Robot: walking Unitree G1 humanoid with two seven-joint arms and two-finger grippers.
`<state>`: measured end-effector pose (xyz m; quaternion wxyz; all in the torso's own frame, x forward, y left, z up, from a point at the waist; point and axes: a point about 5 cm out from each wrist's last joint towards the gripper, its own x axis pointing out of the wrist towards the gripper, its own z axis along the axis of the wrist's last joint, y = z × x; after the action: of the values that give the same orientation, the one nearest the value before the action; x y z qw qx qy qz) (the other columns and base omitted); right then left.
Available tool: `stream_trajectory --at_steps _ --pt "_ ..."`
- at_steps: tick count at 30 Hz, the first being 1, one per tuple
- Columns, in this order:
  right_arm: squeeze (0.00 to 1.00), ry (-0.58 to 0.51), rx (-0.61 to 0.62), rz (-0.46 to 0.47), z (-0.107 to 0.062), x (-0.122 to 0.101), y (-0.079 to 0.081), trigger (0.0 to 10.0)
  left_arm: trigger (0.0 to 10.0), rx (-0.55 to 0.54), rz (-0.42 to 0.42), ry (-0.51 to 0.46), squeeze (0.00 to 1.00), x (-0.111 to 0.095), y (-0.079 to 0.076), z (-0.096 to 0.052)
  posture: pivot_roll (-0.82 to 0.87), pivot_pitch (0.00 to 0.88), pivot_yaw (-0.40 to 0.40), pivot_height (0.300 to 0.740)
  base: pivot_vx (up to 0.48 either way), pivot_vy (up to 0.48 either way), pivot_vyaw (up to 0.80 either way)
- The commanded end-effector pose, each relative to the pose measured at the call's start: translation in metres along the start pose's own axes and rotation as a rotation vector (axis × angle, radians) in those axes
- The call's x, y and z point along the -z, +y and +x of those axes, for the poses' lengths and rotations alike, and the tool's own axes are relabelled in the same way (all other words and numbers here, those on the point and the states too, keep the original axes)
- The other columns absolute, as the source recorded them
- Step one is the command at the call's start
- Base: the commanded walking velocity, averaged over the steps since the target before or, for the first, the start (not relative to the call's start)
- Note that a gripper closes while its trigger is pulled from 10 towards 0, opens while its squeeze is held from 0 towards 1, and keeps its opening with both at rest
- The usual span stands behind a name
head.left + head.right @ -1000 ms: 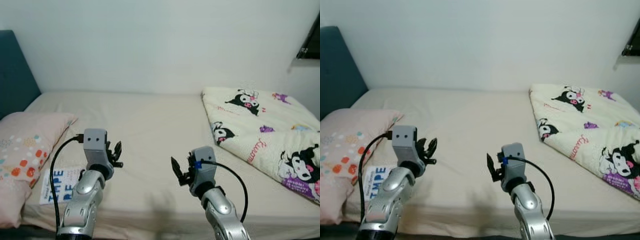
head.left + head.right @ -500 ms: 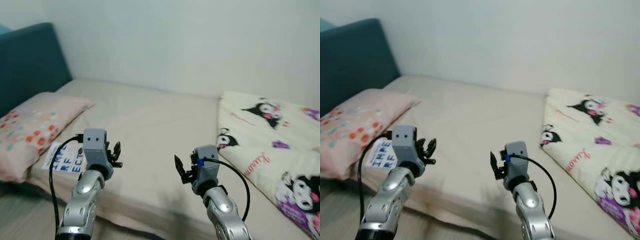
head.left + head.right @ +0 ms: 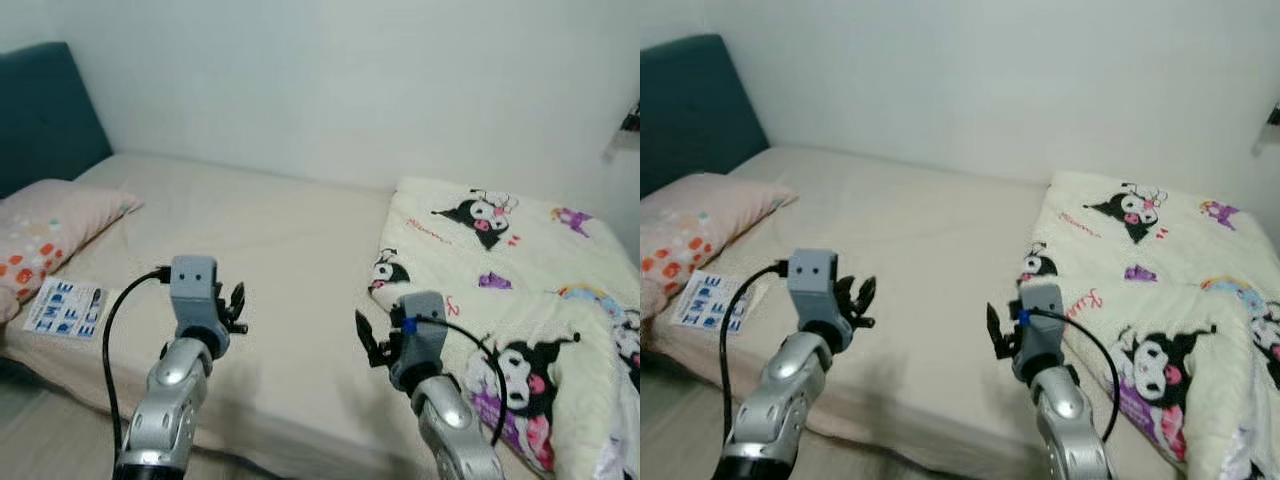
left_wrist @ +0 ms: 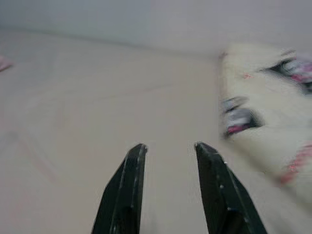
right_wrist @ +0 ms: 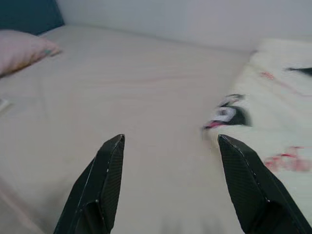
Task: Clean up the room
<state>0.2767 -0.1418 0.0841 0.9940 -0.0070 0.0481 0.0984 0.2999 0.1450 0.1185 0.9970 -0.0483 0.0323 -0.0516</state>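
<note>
Beige bed sheet (image 3: 270,260) under both arms, left gripper (image 4: 167,146) narrowly parted and empty, right gripper (image 5: 170,141) spread wide, holding nothing, cartoon blanket (image 3: 520,270) beside it

You are looking at a bed (image 3: 270,260) covered in a matt, beige cloth sheet that is lying smooth with only faint creases. The blanket (image 3: 500,270) is showing as soft, cream cloth, slightly quilted, printed with black and pink cartoon figures. The pillow (image 3: 45,235) is wearing a pale pink cloth case with orange dots, matt too. The booklet (image 3: 65,308) beside it is reading as white paper with blue print. The headboard (image 3: 45,110) is appearing as dark teal cloth upholstery. The wall (image 3: 350,80) is looking painted, flat and smooth. Your arms are gleaming as silvery metal, and each gripper's fingers (image 5: 109,180) are looking like smooth black plastic with a slight sheen.
</note>
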Motion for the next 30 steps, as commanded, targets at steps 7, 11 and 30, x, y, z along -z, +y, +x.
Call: stream_trajectory --at_steps 7,11,30 --pt "0.00 -0.014 -0.005 0.014 0.000 -0.004 0.004 10.0 10.0 -0.009 -0.063 0.037 0.00 0.001 0.003 0.003 -0.02 0.006 0.017 0.740 0.000 -0.137 0.00" --pt "0.00 -0.013 -0.006 0.016 -0.001 -0.003 0.005 10.0 10.0 0.002 -0.050 0.044 0.00 0.002 0.002 0.004 -0.02 0.007 0.018 0.740 0.000 0.480 0.00" --pt "0.00 -0.003 0.155 -0.060 -0.003 0.002 -0.012 10.0 10.0 0.033 0.013 0.048 0.00 0.007 -0.001 0.002 -0.02 0.007 0.020 0.740 0.000 0.152 0.00"
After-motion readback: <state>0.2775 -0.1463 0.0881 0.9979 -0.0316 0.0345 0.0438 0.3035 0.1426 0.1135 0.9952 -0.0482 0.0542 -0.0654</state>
